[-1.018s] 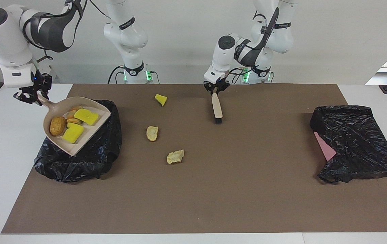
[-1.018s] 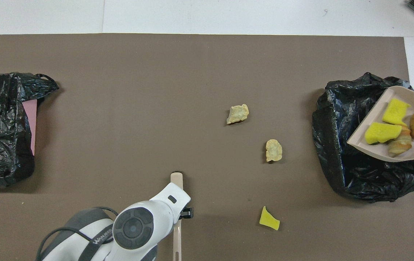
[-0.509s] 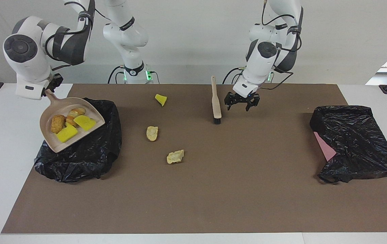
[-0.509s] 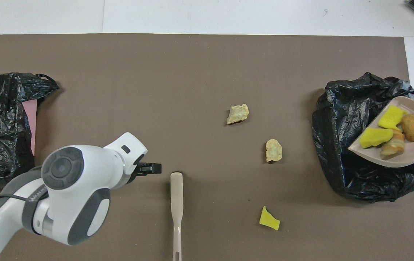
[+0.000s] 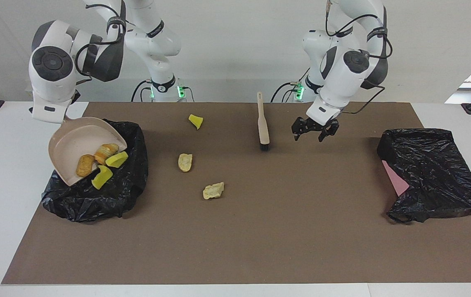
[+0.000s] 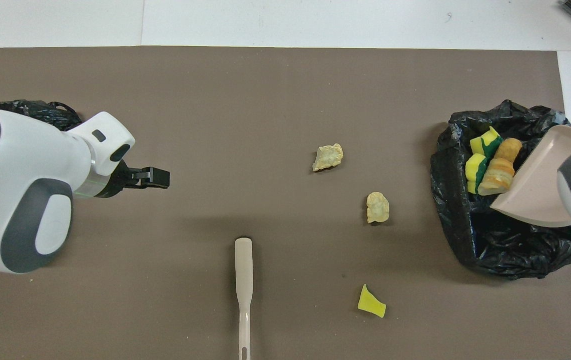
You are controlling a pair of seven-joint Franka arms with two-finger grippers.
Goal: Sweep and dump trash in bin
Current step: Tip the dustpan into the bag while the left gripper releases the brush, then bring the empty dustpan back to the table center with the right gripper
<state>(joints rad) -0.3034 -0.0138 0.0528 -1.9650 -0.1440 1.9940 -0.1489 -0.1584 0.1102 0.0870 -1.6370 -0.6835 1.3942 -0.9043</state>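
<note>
Moved: dustpan (image 5: 79, 145) tipped steeper, four scraps (image 5: 100, 160) sliding off its lip into black bin bag (image 5: 95, 198), frame left | right gripper (image 5: 67, 117): hidden, grip cannot tell | left gripper (image 5: 315, 130): spread, empty, shifted right of brush (image 5: 263, 123) | loose scraps (image 5: 213, 190): three, centre mat (image 5: 260, 231) | second bag (image 5: 433, 173): frame right

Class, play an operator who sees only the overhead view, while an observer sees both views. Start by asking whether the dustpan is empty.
Observer: No. The facing view shows a brown lump and a bread piece on the tilted dustpan, near its lip, over the bin bag.
Operator: Is the left end effector touching the mat?
Observer: No, it hangs open and empty above the mat, beside the brush.
Operator: What does that arm hide from me?
Observer: A pink sheet in the second black bag.
</note>
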